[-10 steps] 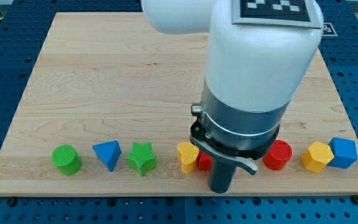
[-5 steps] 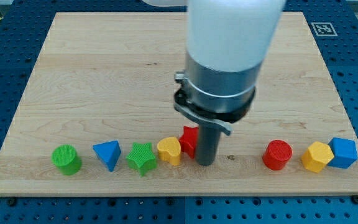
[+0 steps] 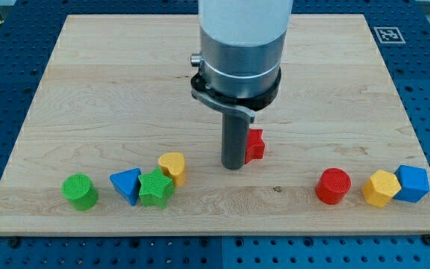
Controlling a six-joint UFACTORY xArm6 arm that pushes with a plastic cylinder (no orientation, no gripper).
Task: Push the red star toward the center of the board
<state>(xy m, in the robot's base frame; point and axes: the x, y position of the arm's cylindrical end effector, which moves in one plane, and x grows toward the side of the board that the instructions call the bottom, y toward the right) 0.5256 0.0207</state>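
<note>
The red star (image 3: pixel 255 145) lies on the wooden board (image 3: pixel 110 97), a little below the board's middle. It is partly hidden behind my dark rod. My tip (image 3: pixel 234 167) rests on the board just left of and slightly below the star, touching or nearly touching it.
A yellow heart (image 3: pixel 173 166), a green star (image 3: pixel 155 187) and a blue triangle (image 3: pixel 128 184) cluster at the lower left, with a green cylinder (image 3: pixel 79 191) further left. A red cylinder (image 3: pixel 334 186), a yellow hexagon (image 3: pixel 381 187) and a blue block (image 3: pixel 413 183) sit at the lower right.
My tip moved up and left across the lower row. The red star moved up toward the middle. The yellow heart and green star were shoved left, against the blue triangle.
</note>
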